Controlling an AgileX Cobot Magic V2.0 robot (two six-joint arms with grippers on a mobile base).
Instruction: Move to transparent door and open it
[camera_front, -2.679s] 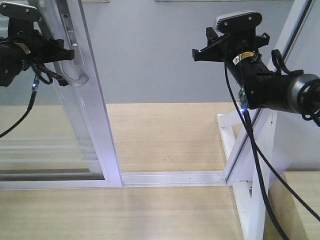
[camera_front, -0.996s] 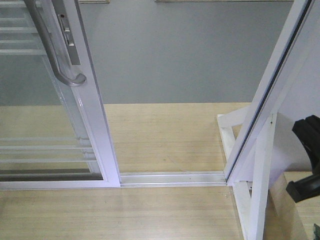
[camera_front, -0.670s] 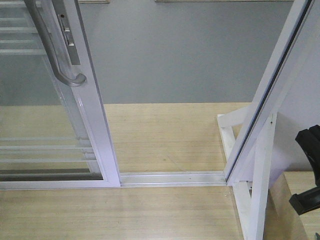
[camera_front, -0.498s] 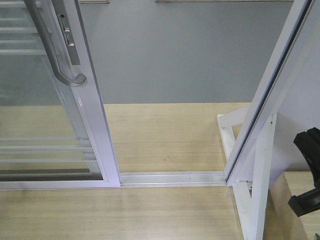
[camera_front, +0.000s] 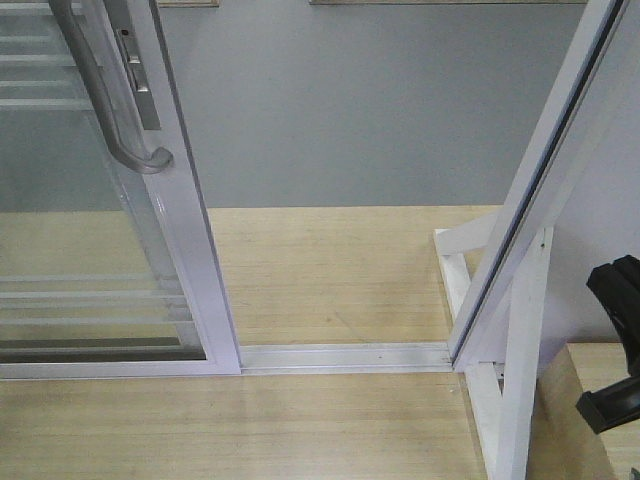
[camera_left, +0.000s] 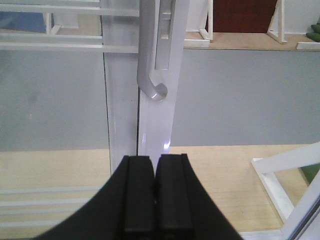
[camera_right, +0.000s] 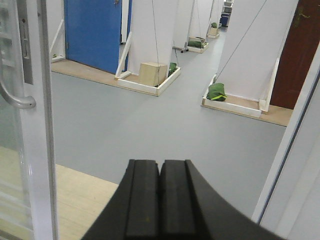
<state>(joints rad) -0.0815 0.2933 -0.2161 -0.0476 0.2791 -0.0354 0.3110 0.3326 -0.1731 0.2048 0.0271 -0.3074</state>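
Both grippers are closed on nothing. The left gripper (camera_left: 155, 192) has its two black fingers pressed flat together, and it sits below the handle (camera_left: 148, 75), apart from it, with its tips pointing at the white frame under the handle's hooked end. The right gripper (camera_right: 160, 197) is shut the same way and faces the grey floor through the doorway, well to the right of the handle.

In the front view the transparent door (camera_front: 190, 250) stands to the left, its handle (camera_front: 115, 110) and lock plate (camera_front: 140, 75) on the frame's edge. To the right of the handle a gap is open down to the floor track (camera_front: 340, 355), which runs across to the opposite frame (camera_front: 540, 190). So the door looks at least partly slid open; whether it is open far enough is a judgement I cannot settle from here.

The main risk is the base or an arm catching the door's edge on the way through. The left gripper is lined up with the frame below the handle, so a straight push forward would drive its tips into the frame or the glass beside it. With fingers shut, it cannot hook the handle if more sliding is needed. A black arm part (camera_front: 615, 345) low near the opposite frame could also snag there.
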